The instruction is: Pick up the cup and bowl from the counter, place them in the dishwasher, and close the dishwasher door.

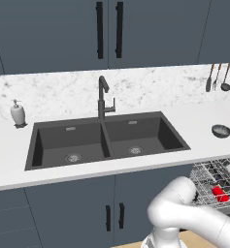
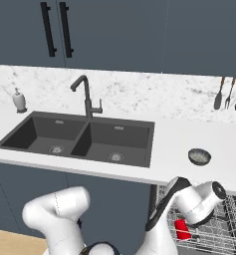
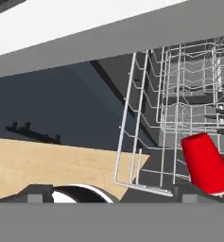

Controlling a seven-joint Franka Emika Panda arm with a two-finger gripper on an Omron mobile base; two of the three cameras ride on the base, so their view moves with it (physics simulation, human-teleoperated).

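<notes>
You had the cup lying in the dishwasher rack already, while the bowl waited on the tabletop. I couldn't tell whether your pincer was released or clenched.

even, bright render | soft shadows | no glare | slightly pixelated

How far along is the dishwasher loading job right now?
Done: the cup already lies in the dishwasher's wire rack. In hand: nothing that I can see; the gripper's state is unclear. Left: the bowl sits on the counter, and the rack is pulled out, so the dishwasher remains unclosed.
</notes>
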